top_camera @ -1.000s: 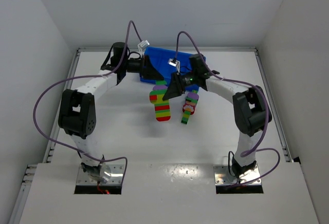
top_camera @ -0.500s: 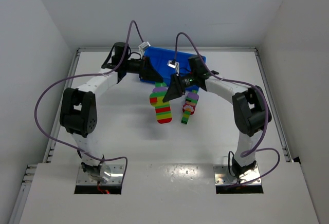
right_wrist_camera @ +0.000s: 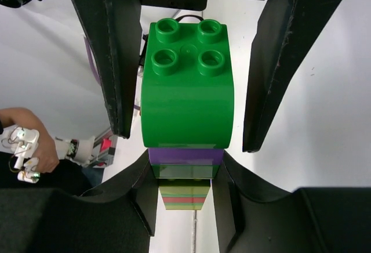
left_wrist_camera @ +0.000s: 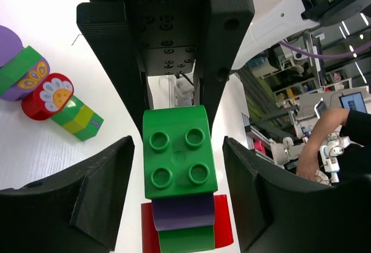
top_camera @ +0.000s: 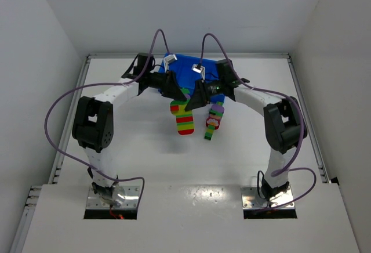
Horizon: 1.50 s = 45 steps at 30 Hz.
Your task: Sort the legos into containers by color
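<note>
White-shelled arms [top_camera: 110, 95] with black joints [top_camera: 93, 128] are trailing looping purple cables [top_camera: 47, 128] from bolted silver base plates [top_camera: 98, 202]

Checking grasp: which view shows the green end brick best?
Right wrist: the green end brick sits large and centred, all four studs clear. Left wrist shows it smaller, also studs-on. Top external gives only a speck.

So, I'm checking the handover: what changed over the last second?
The left gripper shifted slightly at the striped stick and now straddles its green end brick, jaws open. The right gripper stayed shut on that stick; the other stick and blue tray did not move.
</note>
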Each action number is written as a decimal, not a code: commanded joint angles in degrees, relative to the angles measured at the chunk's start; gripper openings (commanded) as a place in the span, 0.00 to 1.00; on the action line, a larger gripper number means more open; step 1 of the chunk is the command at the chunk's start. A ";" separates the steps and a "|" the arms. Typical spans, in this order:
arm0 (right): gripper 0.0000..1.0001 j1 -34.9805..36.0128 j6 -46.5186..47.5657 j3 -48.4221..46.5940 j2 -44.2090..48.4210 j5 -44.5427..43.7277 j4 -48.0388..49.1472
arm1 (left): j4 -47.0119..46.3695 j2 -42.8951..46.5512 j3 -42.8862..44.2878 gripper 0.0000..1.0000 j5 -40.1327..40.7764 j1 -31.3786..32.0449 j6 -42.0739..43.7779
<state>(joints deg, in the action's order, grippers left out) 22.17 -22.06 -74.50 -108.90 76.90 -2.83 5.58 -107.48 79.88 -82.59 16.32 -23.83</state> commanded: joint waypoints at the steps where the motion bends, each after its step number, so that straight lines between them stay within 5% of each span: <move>1: 0.02 -0.20 1.15 -1.44 1.68 1.85 2.57 | -0.22 0.08 2.39 0.68 -2.84 0.03 1.95; 14: 0.02 -0.20 8.09 -0.38 2.73 1.32 -4.82 | -0.22 -1.24 7.39 0.64 -1.09 -0.50 1.43; 21: 0.02 -0.20 8.09 -2.05 2.73 1.32 -5.34 | -0.22 -2.38 7.40 0.18 -1.61 -1.02 1.42; 25: 0.02 -0.20 10.79 -2.05 2.73 0.80 -7.44 | -0.22 -2.91 7.40 0.05 -0.56 -2.25 1.42; 37: 0.01 -0.20 25.05 3.22 8.09 -4.13 -22.47 | -8.20 -9.76 18.74 0.00 3.92 -4.10 -5.60; 40: 0.01 -1.78 29.61 4.36 9.49 -6.76 -26.34 | -10.42 -10.81 18.74 0.00 10.31 -3.49 -6.76; 45: 0.01 -8.80 31.04 4.36 11.17 -10.89 -30.66 | -6.04 -15.29 23.11 0.03 32.11 0.20 -2.71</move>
<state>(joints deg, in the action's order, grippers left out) 17.76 5.34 -70.17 -101.14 67.44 -31.05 -0.78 -119.33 98.41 -64.69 13.56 -28.29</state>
